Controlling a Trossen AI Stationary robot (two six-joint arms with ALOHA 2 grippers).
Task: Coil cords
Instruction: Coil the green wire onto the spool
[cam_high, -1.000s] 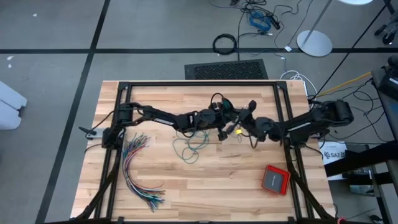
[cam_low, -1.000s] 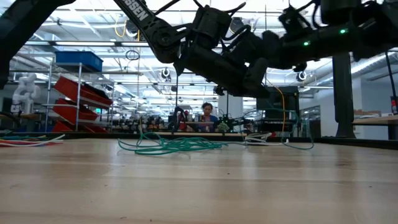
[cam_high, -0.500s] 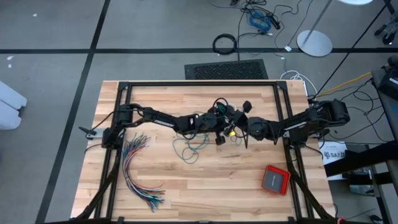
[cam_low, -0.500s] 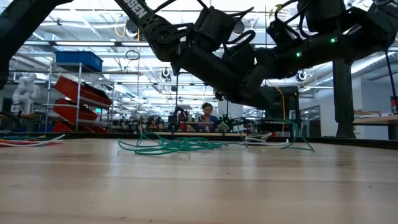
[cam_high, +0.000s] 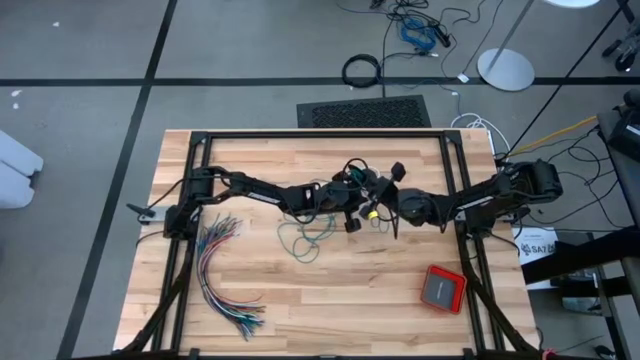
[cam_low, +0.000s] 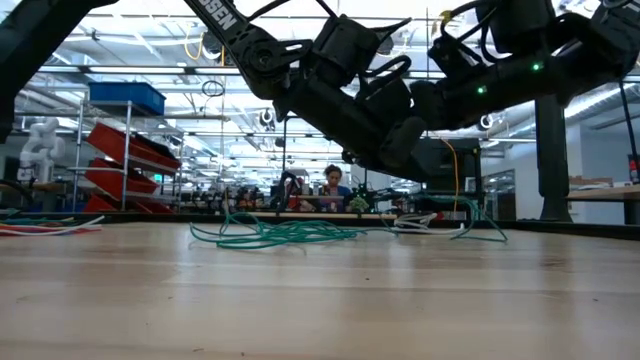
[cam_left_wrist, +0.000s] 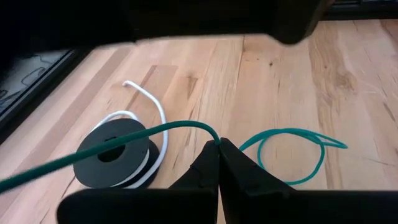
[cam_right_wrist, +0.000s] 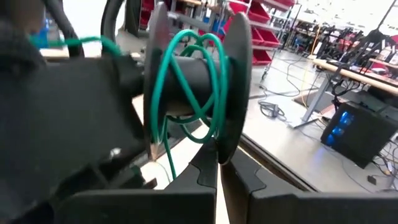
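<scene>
Pale wood planks form the table (cam_high: 300, 300), ringed by grey floor and workshop shelving. The teal-green cord (cam_left_wrist: 155, 132) is pinched by the closed left gripper (cam_left_wrist: 219, 149); the right gripper (cam_right_wrist: 217, 163) is clamped on a black spool (cam_right_wrist: 193, 81).

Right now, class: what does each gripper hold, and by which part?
Left gripper: pinches the teal cord along its length. Right gripper: grips the black spool by one flange's rim.
</scene>
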